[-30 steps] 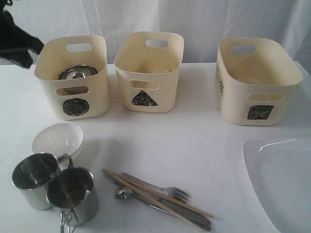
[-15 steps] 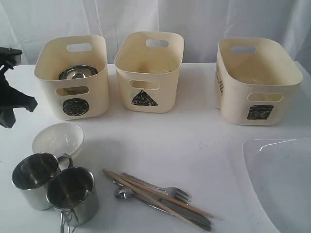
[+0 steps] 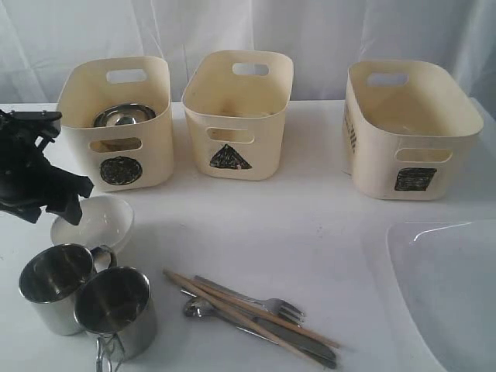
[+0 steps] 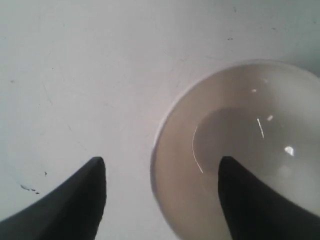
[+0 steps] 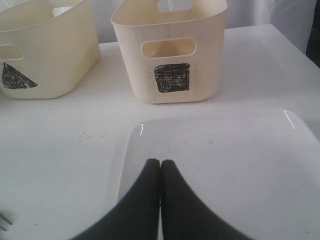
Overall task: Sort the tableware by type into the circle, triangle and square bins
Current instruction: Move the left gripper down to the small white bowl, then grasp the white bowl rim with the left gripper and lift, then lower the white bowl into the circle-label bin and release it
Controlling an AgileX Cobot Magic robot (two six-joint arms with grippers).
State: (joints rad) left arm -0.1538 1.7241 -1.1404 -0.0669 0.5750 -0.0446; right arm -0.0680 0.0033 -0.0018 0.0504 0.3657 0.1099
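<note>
Bowl [image 3: 97, 223], set on the worktop [image 3: 310, 232] near the mugs [image 3: 116, 310], is straddled at its rim by the open left gripper [image 4: 161, 160], so it could be tipped or pushed into the mugs if the smooth rim is pinched badly, while the closed right gripper [image 5: 160, 162] is held over the plate [image 5: 225, 160].

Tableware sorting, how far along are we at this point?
Done: one steel piece sits in the circle bin. In hand: the open left gripper straddles the white bowl's rim, nothing gripped yet. Left: two mugs, the fork, spoon, knife, chopsticks and the plate lie on the table.
</note>
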